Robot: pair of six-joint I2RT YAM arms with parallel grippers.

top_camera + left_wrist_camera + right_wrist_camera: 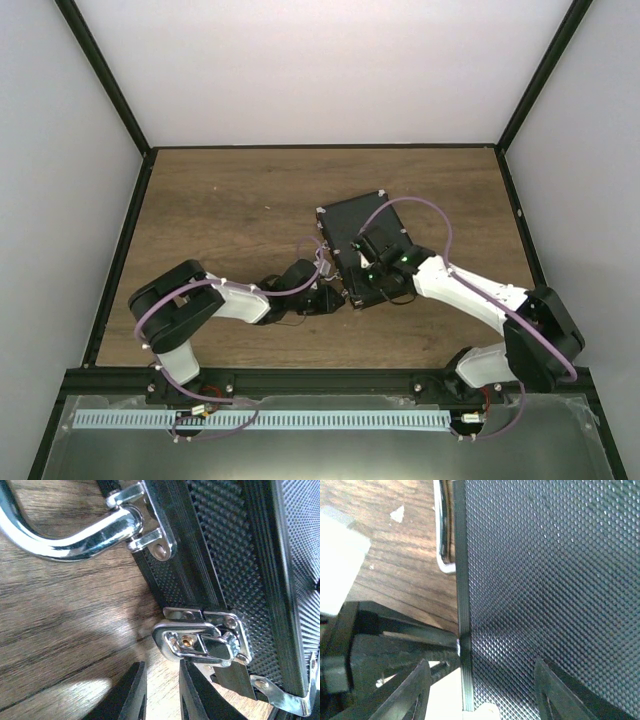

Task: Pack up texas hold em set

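**Black case, lid down, mid-table**

- Case [362,232]: black, with a dimpled surface and silver corner fittings. It lies flat on the table [230,210], near the middle and turned at an angle to the edges. The lid is down. No loose pieces of the set show in any view.
- Handle [65,540]: a bright silver bow hinged to the side of the case that faces the left arm. It hangs out over the wood.
- Latch [200,644]: silver, on the same side as the handle. It stands out from the case over the wood, unfastened.
- Left pincer [161,696]: low at the case's near-left edge, just beneath the latch. Its fingers [131,697] are drawn close with only a slim gap, and bare wood shows between them. It grips nothing, and contact with the latch cannot be made out.
- Right pincer [487,695]: over the near end of the lid. Its fingers [415,690] are spread wide and hold nothing. The lid's edge runs between them, one finger over the table side and the other over the lid.
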